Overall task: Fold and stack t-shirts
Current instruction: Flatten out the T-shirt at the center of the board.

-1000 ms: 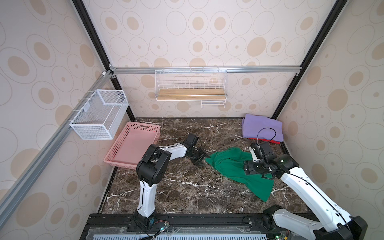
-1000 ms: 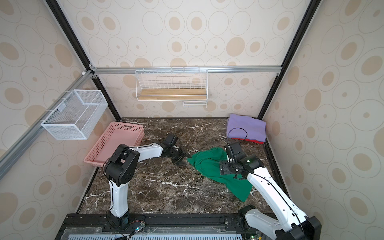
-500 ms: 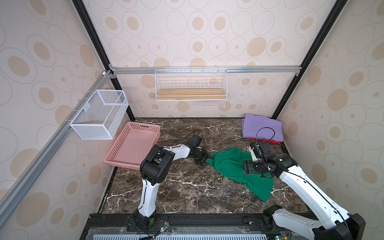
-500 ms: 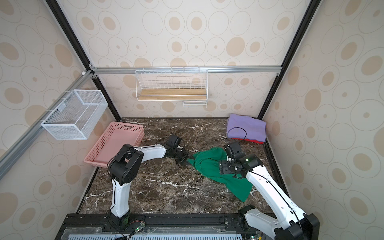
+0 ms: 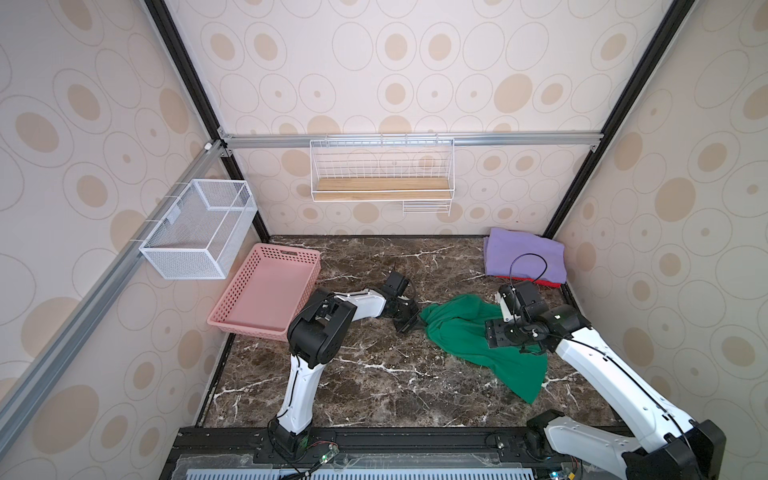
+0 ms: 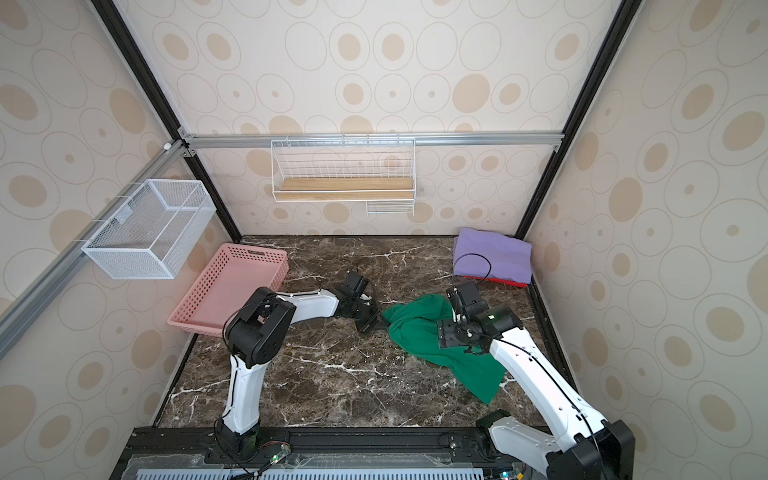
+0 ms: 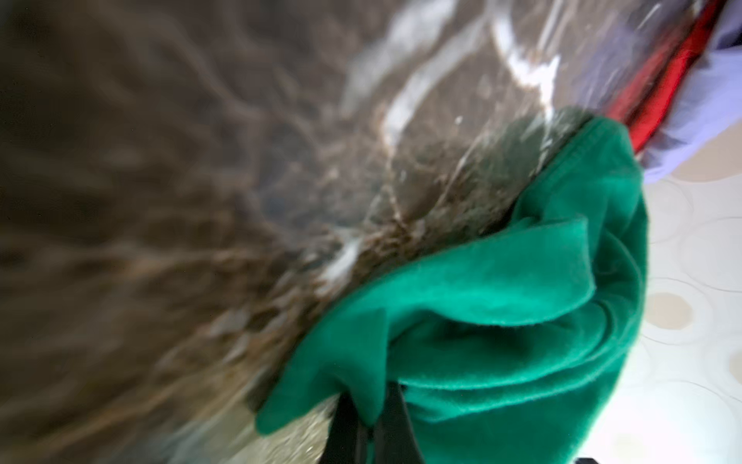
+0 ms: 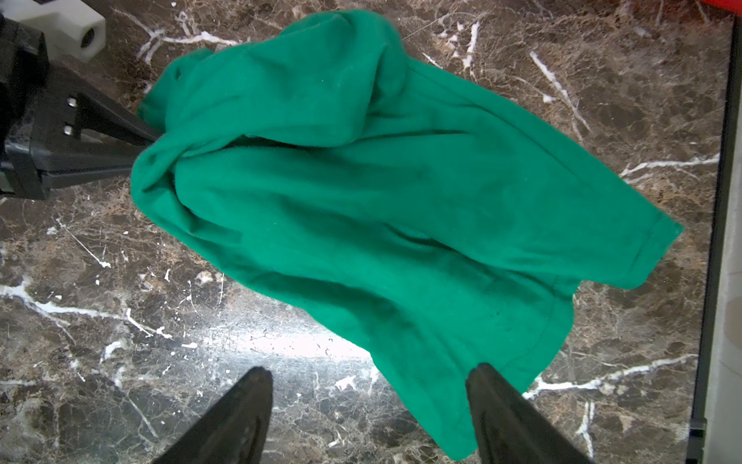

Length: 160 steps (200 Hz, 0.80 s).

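The crumpled green t-shirt [image 5: 478, 336] lay on the surface [image 5: 374, 374], well apart from the pink basket [image 5: 286, 252]. The left fingers [image 8: 100, 120] clamped its basket-side edge; the right fingers [image 8: 241, 409] stood apart above it. Light, limp cloth, probably best pinched at hem corners.

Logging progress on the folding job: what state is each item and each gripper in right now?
Deep green cloth t-shirt: crumpled, unfolded, on the marble tabletop.
Lavender-purple cloth t-shirt: folded, top of the corner stack.
Red cloth t-shirt: beneath it, mostly hidden.
Pink perforated plastic basket: empty.
Left gripper: shut on the green t-shirt's edge.
Right gripper: open, over the green t-shirt.
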{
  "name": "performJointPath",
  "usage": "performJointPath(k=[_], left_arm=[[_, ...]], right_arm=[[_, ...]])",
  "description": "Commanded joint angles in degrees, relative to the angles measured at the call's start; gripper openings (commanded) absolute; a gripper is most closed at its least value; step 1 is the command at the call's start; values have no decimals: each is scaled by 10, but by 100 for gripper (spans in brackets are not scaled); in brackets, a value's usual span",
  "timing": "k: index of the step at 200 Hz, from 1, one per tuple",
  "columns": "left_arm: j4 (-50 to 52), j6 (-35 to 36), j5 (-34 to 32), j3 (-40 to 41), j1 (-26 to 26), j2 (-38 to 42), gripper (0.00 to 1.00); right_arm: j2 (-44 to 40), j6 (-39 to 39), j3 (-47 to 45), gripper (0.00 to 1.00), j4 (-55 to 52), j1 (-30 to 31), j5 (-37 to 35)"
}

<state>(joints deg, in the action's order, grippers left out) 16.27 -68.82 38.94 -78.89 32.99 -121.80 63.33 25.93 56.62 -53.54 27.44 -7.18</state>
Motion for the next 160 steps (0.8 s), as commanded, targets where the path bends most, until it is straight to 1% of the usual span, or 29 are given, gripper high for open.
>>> performJointPath(k=[1, 16, 28, 40, 53, 66, 98, 130, 147, 160], left_arm=[[246, 118, -141, -72, -37, 34, 0], [348, 177, -217, -178, -48, 63, 0], [411, 205, -266, -263, -51, 71, 0], [451, 219, -293, -334, -51, 72, 0], [466, 223, -299, -378, -51, 71, 0], [464, 222, -295, -386, -51, 72, 0], [458, 224, -288, -360, -51, 77, 0], [460, 222, -284, -376, -51, 87, 0], [462, 211, -272, -367, -46, 98, 0], [463, 211, -278, -359, -37, 111, 0]], right_arm=[[8, -1, 14, 83, 4, -3, 7], [9, -1, 15, 83, 5, -2, 11], [10, -1, 15, 83, 8, -3, 13], [13, -1, 17, 83, 10, -3, 15], [15, -1, 19, 83, 12, -2, 16], [16, -2, 21, 83, 13, -3, 16], [11, -5, 23, 83, 8, -3, 12], [9, -2, 13, 83, 11, -2, 14], [12, -2, 16, 82, 12, -3, 16], [13, -4, 18, 83, 13, -3, 16]])
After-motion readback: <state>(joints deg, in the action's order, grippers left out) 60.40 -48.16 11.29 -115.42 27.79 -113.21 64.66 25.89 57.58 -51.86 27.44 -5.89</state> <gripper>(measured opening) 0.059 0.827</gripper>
